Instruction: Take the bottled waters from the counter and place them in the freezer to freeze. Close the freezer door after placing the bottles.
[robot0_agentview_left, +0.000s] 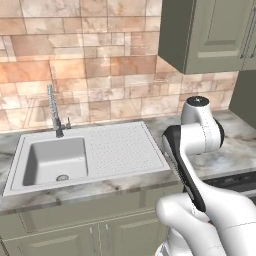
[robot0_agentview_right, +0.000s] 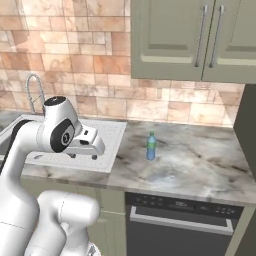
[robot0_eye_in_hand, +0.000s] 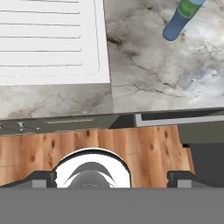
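Marbled grey-beige stone tabletop (robot0_agentview_right: 200, 165), glossy, with darker veins. Set into it: white sink (robot0_agentview_left: 52, 162) with a squared basin and a ribbed, dotted drainboard (robot0_agentview_left: 122, 147) on the right half. Coiled spring faucet (robot0_agentview_left: 52, 107) at the back edge, metal look. Tan and pink stone tile wall (robot0_agentview_left: 90, 65) behind, rough blocky pattern. Olive-grey panelled cabinets (robot0_agentview_right: 200, 35) up top with long bar handles.

Blue bottle (robot0_agentview_right: 151, 146) standing upright on the tabletop, translucent, slim, green band, just right of the drainboard's edge and well back from the front lip. Same bottle (robot0_eye_in_hand: 181, 19) at the top right of the hand view, tilted by the camera angle, resting on bare stone beside the white drainboard (robot0_eye_in_hand: 52, 39). Clear space all round it, nothing touching it.

Dishwasher (robot0_agentview_right: 180, 225) under the tabletop, dark front with a pale grey handle bar. Wood plank floor (robot0_eye_in_hand: 131, 148) below, warm orange grain.

Hand (robot0_agentview_right: 85, 145) held high over the floor in front of the drainboard, near the tabletop's edge, well left of the bottle. Fingers (robot0_eye_in_hand: 183, 178) spread wide apart, dark stubby tips at the bottom corners, holding nothing. White arm elbow bulky in the left base view, blocking the tabletop to the right of the sink.
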